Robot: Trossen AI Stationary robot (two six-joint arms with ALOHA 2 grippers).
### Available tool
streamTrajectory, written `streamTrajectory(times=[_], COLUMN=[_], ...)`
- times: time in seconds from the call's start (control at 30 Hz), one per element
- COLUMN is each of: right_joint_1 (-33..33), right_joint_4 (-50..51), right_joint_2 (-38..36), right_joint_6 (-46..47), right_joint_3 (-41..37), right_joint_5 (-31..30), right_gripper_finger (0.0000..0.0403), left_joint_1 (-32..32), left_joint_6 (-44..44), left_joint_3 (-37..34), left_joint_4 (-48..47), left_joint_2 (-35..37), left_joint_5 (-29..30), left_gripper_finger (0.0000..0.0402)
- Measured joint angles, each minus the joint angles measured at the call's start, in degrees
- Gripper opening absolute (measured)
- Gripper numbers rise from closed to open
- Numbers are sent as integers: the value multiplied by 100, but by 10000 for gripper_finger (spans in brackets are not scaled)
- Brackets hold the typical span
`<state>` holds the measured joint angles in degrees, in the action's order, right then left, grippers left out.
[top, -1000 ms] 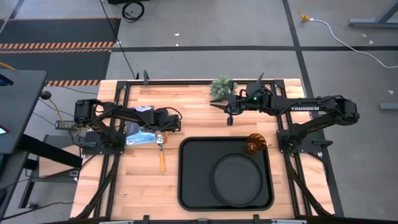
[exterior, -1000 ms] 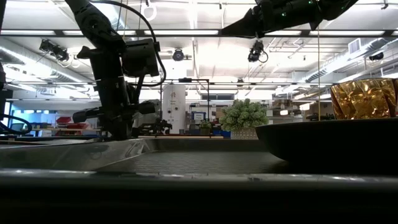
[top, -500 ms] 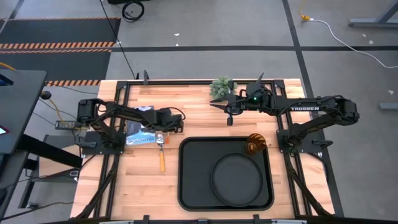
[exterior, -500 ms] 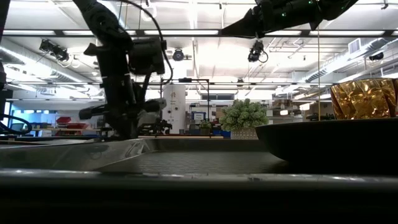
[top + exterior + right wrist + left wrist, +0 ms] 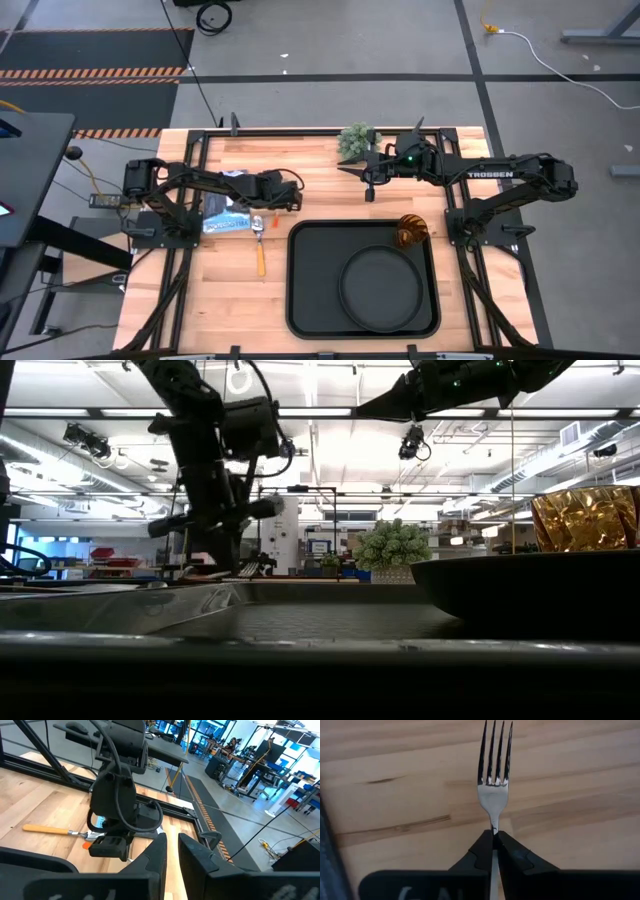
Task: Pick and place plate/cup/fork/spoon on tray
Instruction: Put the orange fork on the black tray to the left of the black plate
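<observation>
Already the tray sits at the front centre of the table, with the plate in its front right part and the cup at its back right corner. The left gripper is clenched on the fork, pinching only the thin metal neck just below the tines, over bare wood just off the tray's back left corner.

Such a narrow hold is the likely weak spot. The fork could swivel or slide out on the way over the tray's rim, or it could land on the plate's rim instead of on the flat floor of the tray.

The spoon lies near the tray's left edge, so a dropped fork could knock it.

Only the left wrist view shows the pinch itself. From above, most of the fork is hidden under the arm, but that view alone shows the tray's free left half. The right gripper waits above the table's back edge.
</observation>
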<state>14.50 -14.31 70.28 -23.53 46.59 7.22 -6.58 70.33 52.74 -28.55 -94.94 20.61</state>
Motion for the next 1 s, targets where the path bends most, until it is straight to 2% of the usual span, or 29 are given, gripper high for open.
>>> streamTrajectory(times=[0.5, 0.77, 1.0], right_joint_1=[0, 122, 177], right_joint_4=[0, 26, 238], right_joint_2=[-2, -2, -56], right_joint_6=[-1, -22, -42], right_joint_3=[0, 0, 0], right_joint_5=[0, -30, -285], right_gripper_finger=[54, 54, 54], left_joint_1=[863, 1378, 1691], left_joint_6=[194, 386, 639], left_joint_3=[897, 1583, 2134], left_joint_4=[39, 61, -54], left_joint_2=[-63, -646, -1222], left_joint_5=[468, 548, 535], left_gripper_finger=[22, 22, 22])
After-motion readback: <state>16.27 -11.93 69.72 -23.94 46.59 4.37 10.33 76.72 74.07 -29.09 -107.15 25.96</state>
